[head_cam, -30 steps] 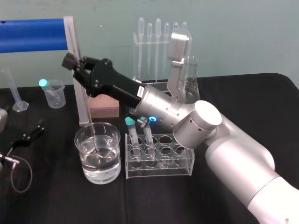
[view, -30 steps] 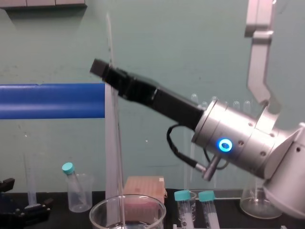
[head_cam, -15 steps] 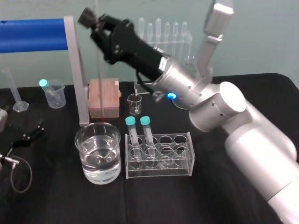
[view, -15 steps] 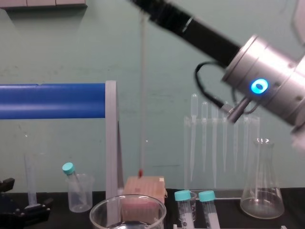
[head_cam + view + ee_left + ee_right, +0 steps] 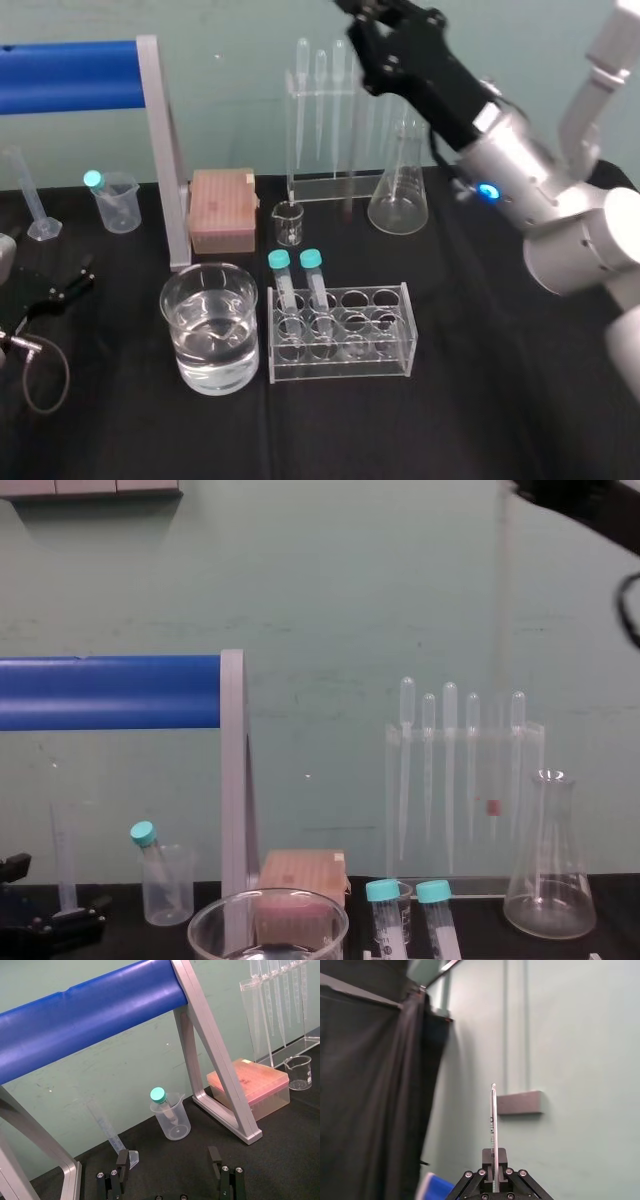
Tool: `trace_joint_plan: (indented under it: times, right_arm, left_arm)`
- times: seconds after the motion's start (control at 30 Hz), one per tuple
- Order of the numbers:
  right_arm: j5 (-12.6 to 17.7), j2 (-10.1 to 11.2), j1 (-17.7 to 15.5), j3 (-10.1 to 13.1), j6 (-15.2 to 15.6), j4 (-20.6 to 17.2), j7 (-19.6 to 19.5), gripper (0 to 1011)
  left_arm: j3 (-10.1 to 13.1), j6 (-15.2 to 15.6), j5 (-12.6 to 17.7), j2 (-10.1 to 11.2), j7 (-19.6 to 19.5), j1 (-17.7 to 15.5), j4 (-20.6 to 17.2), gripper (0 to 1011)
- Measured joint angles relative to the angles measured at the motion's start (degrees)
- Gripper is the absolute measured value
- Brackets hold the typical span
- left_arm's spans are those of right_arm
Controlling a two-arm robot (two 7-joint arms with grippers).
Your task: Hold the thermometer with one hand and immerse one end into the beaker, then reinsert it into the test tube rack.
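Beaker (image 5: 209, 372) left of test tube rack (image 5: 345, 362).

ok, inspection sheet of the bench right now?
Surface: black table, no spills seen.
Job's things: long thin glass thermometer hanging upright by the clear pipette stand, clear of the wide water-filled glass beaker; clear plastic test tube rack holds two teal-capped tubes.
Clutter: conical glass flask, pink tip box, small glass beaker, blue-barred frame.
Grippers: right pincer raised, shut on thermometer; left pincer open, parked low at left.
Cables: black cable loop beside left pincer.
Surroundings: pale green wall.
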Motion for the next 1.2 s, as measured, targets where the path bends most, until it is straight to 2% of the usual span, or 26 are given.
trace_joint_plan:
  times: [0.2, 0.43, 0.63, 0.87, 1.2]
  right_arm:
    - [-1.5, 2.3, -5.5, 3.8, 1.8, -3.8, -4.0, 57]
    - [-1.9, 2.1, -8.8, 5.3, 3.3, -3.3, -5.2, 57]
    - [-2.0, 0.7, -9.3, 5.3, 3.7, -0.2, -5.0, 57]
    - [-1.9, -0.6, -8.1, 4.5, 3.9, 3.3, -3.0, 57]
    - [-1.9, -1.4, -6.9, 3.6, 4.3, 5.7, -1.9, 57]
  left_arm:
    - [0.0, 0.0, 0.0, 0.0, 0.0, 0.0, 0.0, 1008]
    - [0.0, 0.0, 0.0, 0.0, 0.0, 0.0, 0.0, 1008]
    - [0.0, 0.0, 0.0, 0.0, 0.0, 0.0, 0.0, 1008]
    - [0.0, 0.0, 0.0, 0.0, 0.0, 0.0, 0.0, 1008]
    - [0.0, 0.0, 0.0, 0.0, 0.0, 0.0, 0.0, 1008]
